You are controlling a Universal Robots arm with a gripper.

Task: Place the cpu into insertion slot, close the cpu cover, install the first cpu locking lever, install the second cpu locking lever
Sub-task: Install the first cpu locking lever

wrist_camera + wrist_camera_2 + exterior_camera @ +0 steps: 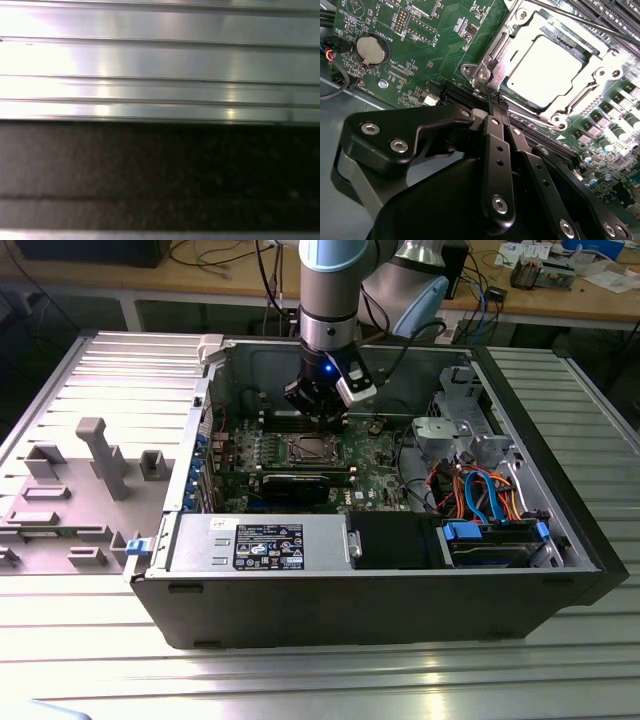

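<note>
Currently, scanning the exterior view from its left: grey plastic fixtures [95,465] on the ribbed table [80,640], then the open computer case [360,610], with the arm reaching down into it.

Gripper [496,102] sits low over the motherboard [420,50], jaws pressed together with nothing between them, tips at the edge of the insertion slot [485,75].

Second wrist view, from its left: coin battery [371,48], then socket. The cpu [547,65] lies flat in the slot, pale top showing through the window of the cpu cover [590,75], which looks folded down over it. A thin locking lever [580,21] runs along the far side of the socket.

Judgement: chip seated, cover down; lever work in hand. Whether either lever is latched, cannot tell.

Notes for doing it well:
- push the lever with the closed tips, not the finger flanks
- press down, then sideways under its hook, slowly
- stay clear of the chip's top and the nearby small components
- check the cover stays flat throughout
</note>
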